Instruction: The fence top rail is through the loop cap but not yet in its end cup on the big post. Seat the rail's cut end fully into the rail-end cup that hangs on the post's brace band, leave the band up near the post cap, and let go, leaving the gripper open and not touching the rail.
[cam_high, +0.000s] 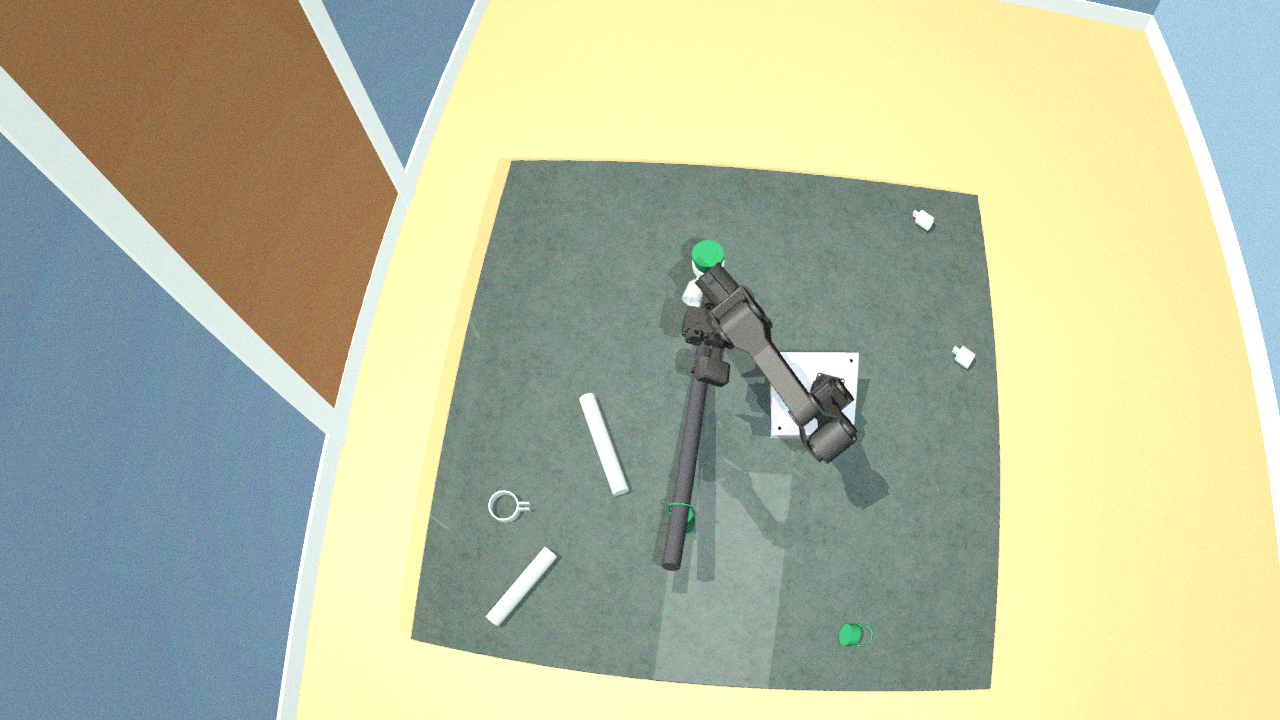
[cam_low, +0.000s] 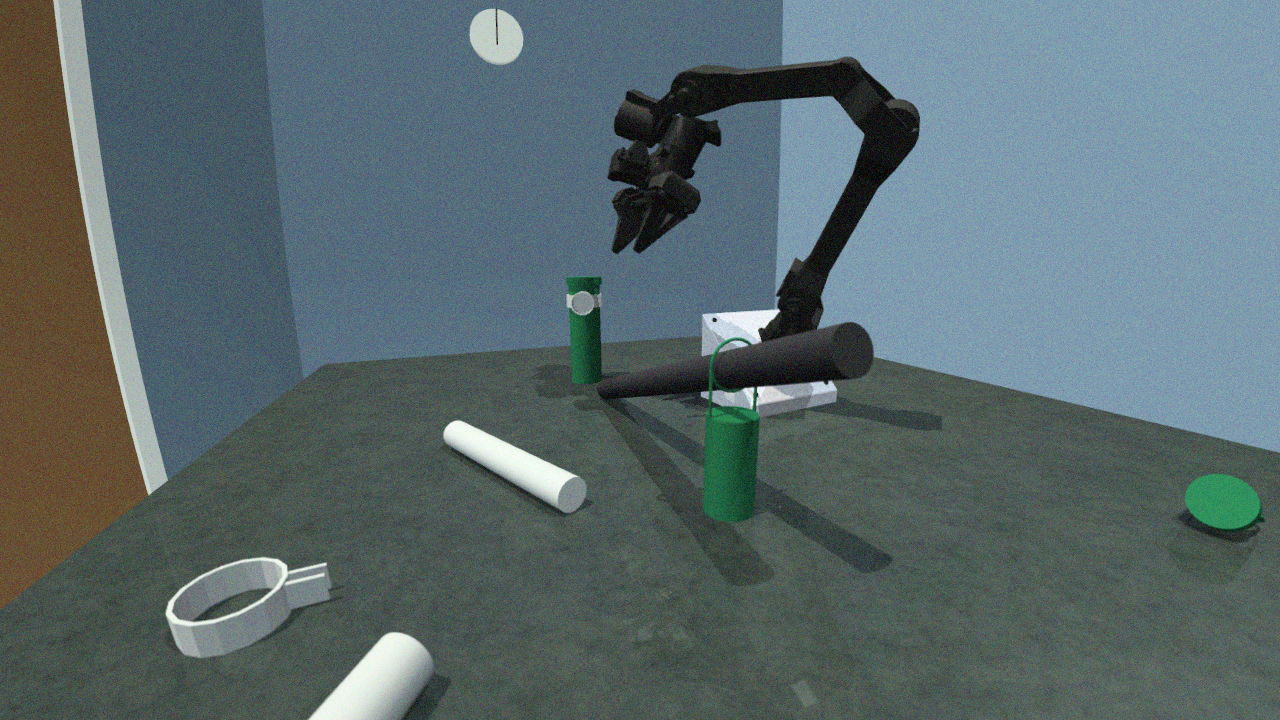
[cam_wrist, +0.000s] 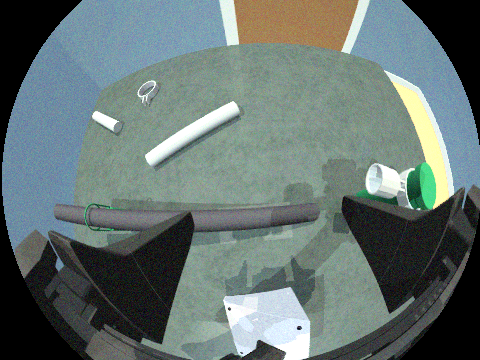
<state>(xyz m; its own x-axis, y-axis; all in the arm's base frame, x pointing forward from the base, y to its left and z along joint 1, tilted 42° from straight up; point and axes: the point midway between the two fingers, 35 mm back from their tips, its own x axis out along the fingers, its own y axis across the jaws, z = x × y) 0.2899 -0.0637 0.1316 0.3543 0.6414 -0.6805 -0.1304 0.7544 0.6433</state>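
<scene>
- Dark grey-purple rail (cam_high: 687, 456) (cam_low: 787, 358) (cam_wrist: 225, 218), threaded through green loop cap (cam_high: 689, 521) (cam_low: 730, 465) (cam_wrist: 100, 230) lower centre of the top view; cut end low, short of rail-end cup (cam_high: 692, 292) (cam_low: 582, 303) (cam_wrist: 389, 184).
- End effector (cam_high: 707, 347) (cam_low: 626, 250) (cam_wrist: 271, 214) spread apart, holding nothing, above the cut-end side.
- Likely step: lining up a grasp. Turn the wrist so the fingers straddle the rail, rather than spread along its length as in the wrist view.
- Grip near the cut end, leaving the tip bare.
- Lift to cup height, square up, push gently lengthwise; avoid knocking the brace band (cam_low: 569, 299) (cam_wrist: 404, 187) down the post (cam_low: 585, 349).
- Once fully seated, open and back off.
</scene>
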